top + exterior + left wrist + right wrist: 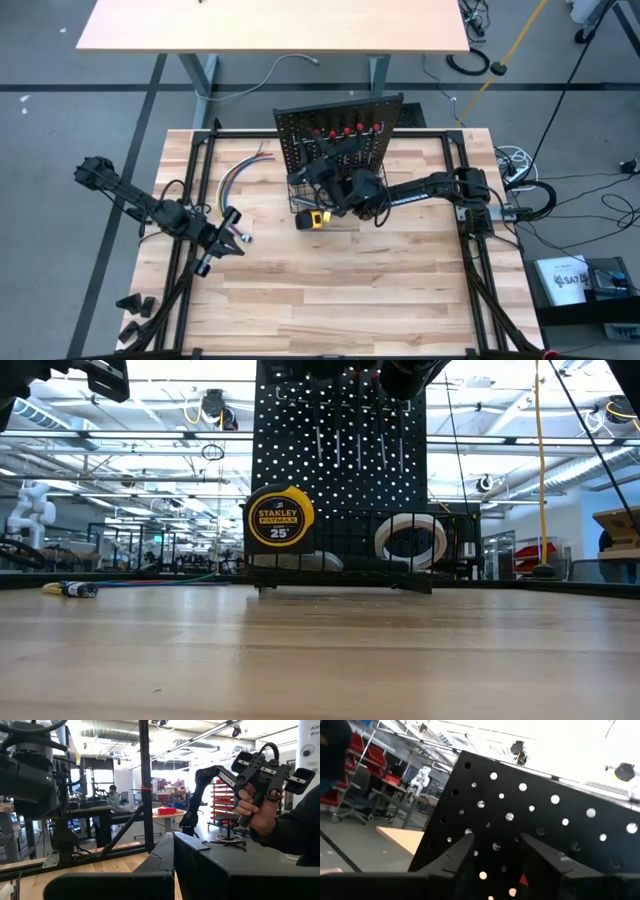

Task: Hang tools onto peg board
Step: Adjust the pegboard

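The peg board (340,135) is standing upright at the far side of the wooden surface (330,290), with the screwdrivers (347,131) hanging in a row near its top edge, red ends up. The wire basket (350,555) along its foot is holding the white tape roll (410,540), and the yellow-black tape measure (314,220) is hanging on the front of the basket's left end. The right gripper (495,852) is hovering right up against the board, above the basket; its jaws are standing partly apart, a clear gap between the two fingers (457,855), with nothing between them but the perforated panel just ahead and a small red tip low in that gap. The left gripper (228,235) is waiting well off to the left over the surface, its jaws pressed together and empty. A bundle of coloured cables (240,170) is lying between it and the board. Beyond the surface, a person's hand (255,810) is gripping a black control handle (265,770).
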Controlling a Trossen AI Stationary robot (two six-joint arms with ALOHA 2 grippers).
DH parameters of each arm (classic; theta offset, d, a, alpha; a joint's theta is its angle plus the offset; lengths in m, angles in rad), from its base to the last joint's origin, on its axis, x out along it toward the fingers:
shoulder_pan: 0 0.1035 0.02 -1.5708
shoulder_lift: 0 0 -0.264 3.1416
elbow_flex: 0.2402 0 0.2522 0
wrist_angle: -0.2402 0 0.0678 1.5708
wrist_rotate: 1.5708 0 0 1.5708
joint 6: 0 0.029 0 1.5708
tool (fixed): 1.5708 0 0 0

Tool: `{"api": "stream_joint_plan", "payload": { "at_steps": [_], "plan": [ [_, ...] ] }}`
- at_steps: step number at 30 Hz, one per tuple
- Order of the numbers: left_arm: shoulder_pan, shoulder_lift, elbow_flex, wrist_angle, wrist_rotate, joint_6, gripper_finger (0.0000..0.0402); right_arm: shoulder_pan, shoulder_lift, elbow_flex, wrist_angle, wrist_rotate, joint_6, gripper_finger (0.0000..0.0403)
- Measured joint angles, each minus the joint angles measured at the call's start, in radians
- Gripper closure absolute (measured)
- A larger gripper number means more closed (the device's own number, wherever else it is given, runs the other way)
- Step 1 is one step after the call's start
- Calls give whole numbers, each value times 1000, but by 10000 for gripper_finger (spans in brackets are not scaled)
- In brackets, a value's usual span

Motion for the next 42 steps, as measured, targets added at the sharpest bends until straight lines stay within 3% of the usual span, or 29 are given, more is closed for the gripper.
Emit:
{"api": "stream_joint_plan", "payload": {
  "at_steps": [16, 20, 25, 34, 37, 42],
  "plan": [
    [0, 0, 0, 0, 0, -1, 402, 91, -1, 0, 202, -7, -359, 256],
    [0, 0, 0, 2, 0, -2, 402, 125, -2, 0, 244, -6, -370, 256],
    [0, 0, 0, 8, 0, -2, 402, 180, -2, 0, 147, 75, -201, 259],
    [0, 0, 0, 12, -31, -3, 402, 262, -15, 0, -409, 63, 234, 274],
    [0, 0, 0, 12, -36, -4, 402, 274, -36, 0, -612, -46, 440, 278],
    [0, 0, 0, 14, -64, -29, 402, 274, -96, 0, -899, -406, 761, 288]
  ]
}}
